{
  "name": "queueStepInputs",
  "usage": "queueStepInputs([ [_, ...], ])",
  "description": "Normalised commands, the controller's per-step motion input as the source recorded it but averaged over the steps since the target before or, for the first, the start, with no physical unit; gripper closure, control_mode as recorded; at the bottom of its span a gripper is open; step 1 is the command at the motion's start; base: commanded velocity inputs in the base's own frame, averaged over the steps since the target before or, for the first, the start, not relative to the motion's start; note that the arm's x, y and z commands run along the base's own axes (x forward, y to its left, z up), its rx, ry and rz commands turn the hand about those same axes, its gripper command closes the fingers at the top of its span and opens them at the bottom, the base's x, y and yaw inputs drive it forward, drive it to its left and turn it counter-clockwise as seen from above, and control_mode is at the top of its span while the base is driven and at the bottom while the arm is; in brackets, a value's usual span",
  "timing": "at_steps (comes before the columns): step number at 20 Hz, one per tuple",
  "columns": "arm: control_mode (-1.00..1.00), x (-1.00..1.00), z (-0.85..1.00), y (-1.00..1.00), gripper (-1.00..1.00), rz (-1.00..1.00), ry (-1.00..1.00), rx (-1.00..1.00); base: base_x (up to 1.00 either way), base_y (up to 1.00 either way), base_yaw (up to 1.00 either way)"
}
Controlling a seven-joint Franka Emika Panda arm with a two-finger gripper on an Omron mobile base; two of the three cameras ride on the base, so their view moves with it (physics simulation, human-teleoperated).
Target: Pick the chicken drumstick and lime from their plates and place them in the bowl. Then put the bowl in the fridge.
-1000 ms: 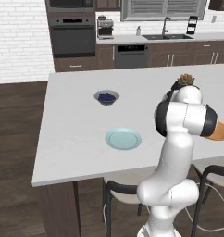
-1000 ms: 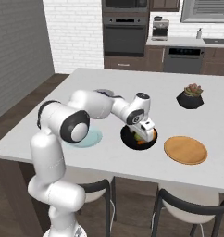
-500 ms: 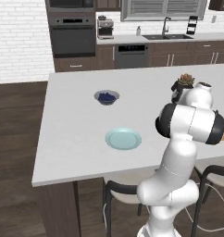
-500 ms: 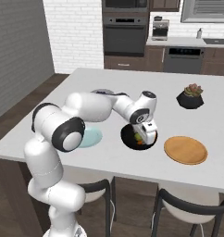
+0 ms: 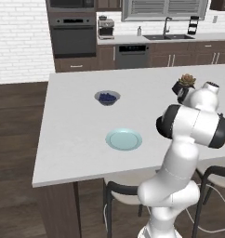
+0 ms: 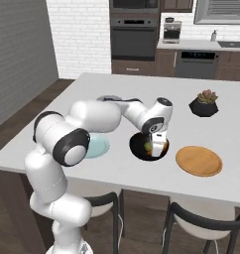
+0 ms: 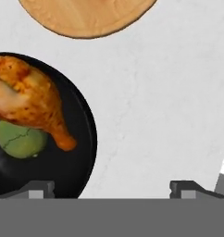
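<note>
Left base view: the pale blue-green plate [image 5: 124, 139] lies on the white counter [image 5: 77, 135], set back from the near edge with bare surface on every side. The small grey bowl of blueberries [image 5: 107, 97] sits farther back, well apart from it. The potted succulent [image 5: 184, 83] stands beyond the arm's upper links, which cover the counter's right portion.

Right base view: the gripper [image 6: 157, 144] hangs over the black bowl [image 6: 138, 146], which rests between the blue-green plate [image 6: 98, 147] and the wooden plate [image 6: 199, 160], touching neither. The wooden plate lies near the counter's front edge [image 6: 142, 186]. The succulent [image 6: 204, 103] stands farther back, with open counter between it and the bowl.

Hand view: the two fingertips [image 7: 40, 189] stand wide apart and hold nothing; the claw is released. The left tip sits over the bowl's rim [image 7: 88, 139], the right over bare counter. Inside the bowl the chicken drumstick [image 7: 28, 102] lies across the lime [image 7: 19, 138], touching it. The wooden plate's edge [image 7: 86, 18] is near the bowl but apart from it, and bare counter runs beside both.
</note>
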Motion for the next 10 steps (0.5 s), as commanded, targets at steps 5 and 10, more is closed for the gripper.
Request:
queueStepInputs([
  [5, -1.00, -0.19, -0.22, 0.27, -1.00, -0.17, -0.25, 0.03, 0.00, 0.00, 0.00],
  [10, -1.00, 0.00, -0.36, 0.56, -1.00, 0.00, -0.02, -0.06, 0.00, 0.00, 0.00],
])
